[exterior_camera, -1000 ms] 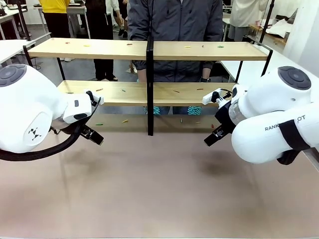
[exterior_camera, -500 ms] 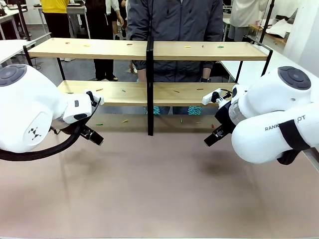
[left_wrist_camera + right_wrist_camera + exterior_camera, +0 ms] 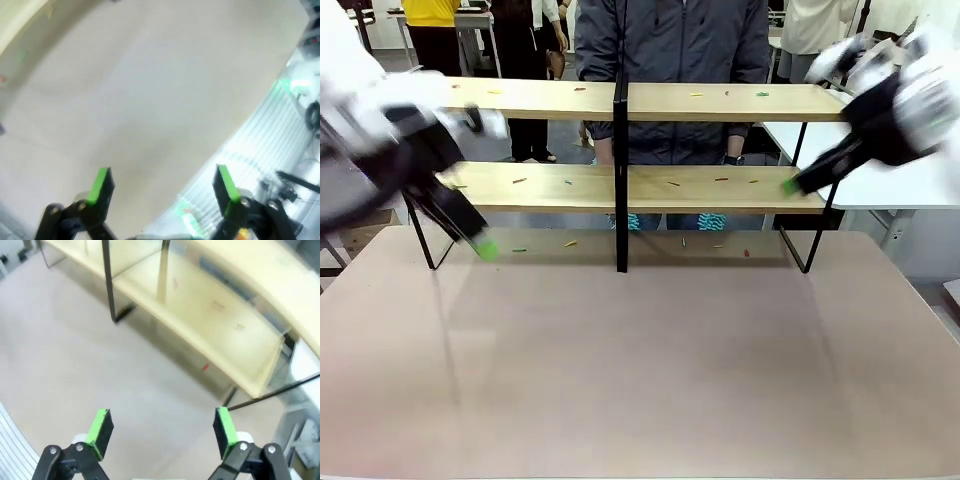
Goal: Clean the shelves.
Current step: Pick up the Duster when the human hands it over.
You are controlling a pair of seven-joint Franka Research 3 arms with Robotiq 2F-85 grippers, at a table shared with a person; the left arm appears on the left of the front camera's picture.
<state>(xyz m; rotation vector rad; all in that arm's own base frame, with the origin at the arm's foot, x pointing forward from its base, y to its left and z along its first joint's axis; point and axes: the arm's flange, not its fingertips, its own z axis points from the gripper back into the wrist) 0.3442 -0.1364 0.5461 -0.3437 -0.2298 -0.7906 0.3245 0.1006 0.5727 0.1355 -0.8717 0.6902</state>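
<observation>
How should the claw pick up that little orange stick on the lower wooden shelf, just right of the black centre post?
Pinch the small orange stick across its thin middle. It lies flat on the lower light wooden board with the upper board over it, so probably slant in from the robot's open front side, between the boards.

The left arm comes in high from the left side, smeared with blur. Its wrist is tipped so the black left gripper slants down and inward, tips well above the far left part of the table. The left fingers stand wide apart, nothing between the green pads. The right arm is raised too and just as blurred. The right gripper slants down and inward above the table's far right corner, higher than the left one. The right fingers are spread wide and empty.
</observation>
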